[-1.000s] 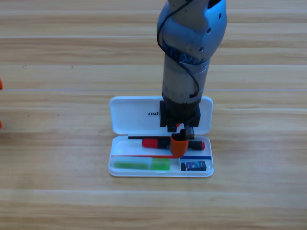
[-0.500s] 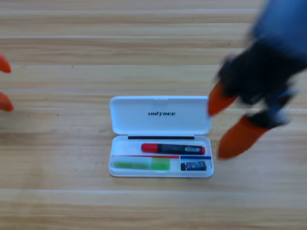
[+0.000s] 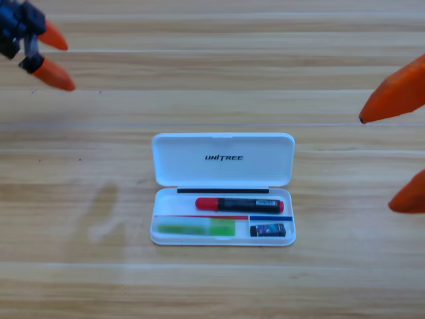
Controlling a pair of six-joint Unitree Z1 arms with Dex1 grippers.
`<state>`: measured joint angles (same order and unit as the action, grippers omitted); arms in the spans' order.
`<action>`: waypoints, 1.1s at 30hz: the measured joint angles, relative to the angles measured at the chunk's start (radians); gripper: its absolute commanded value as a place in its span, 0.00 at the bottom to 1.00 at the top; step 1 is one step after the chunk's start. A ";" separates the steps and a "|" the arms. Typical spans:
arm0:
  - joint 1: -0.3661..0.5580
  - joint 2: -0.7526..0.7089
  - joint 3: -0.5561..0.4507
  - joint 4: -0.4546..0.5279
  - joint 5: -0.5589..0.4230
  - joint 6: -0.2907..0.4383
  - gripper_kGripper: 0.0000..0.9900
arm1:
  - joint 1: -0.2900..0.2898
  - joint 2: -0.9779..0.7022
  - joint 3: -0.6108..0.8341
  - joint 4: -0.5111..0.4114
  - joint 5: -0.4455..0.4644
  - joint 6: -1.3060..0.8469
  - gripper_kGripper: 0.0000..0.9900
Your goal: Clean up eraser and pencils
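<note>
The white case (image 3: 222, 159) lies open in the middle of the table, its lid folded back. Inside it the black marker with a red cap (image 3: 239, 205) lies in the upper slot. The light-green stick (image 3: 195, 228) rests in the lower left slot, and the small black eraser (image 3: 269, 230) sits in the lower right compartment. My right gripper (image 3: 400, 150) is drawn back to the right edge, open, holding nothing, well clear of the case. My left gripper (image 3: 53, 56) hangs at the upper left corner, open and empty.
Bare wooden table (image 3: 212, 286) surrounds the case on all sides. A faint shadow lies on the wood left of the case.
My right arm has lifted off the marker in the case and pulled away to the right edge. My left gripper has come further into view at the upper left.
</note>
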<state>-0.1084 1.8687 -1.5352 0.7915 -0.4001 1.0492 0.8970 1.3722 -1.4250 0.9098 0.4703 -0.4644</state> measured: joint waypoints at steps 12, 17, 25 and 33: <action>-0.141 0.046 -0.121 0.000 0.003 -0.095 0.93 | -0.033 -0.055 0.055 -0.042 0.014 0.011 0.88; -0.209 0.070 -0.144 0.000 0.022 -0.125 0.84 | -0.039 -0.055 0.056 -0.043 0.016 0.019 0.88; -0.279 0.137 -0.166 0.000 0.068 -0.135 0.69 | -0.042 -0.055 0.076 -0.046 0.016 0.020 0.89; -0.288 0.203 -0.229 0.000 0.082 -0.148 0.01 | -0.042 -0.056 0.077 -0.047 0.016 0.022 0.89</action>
<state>-0.3964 2.0716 -1.7642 0.7915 -0.3177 0.9017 0.8549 1.3163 -1.3485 0.8626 0.4866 -0.4423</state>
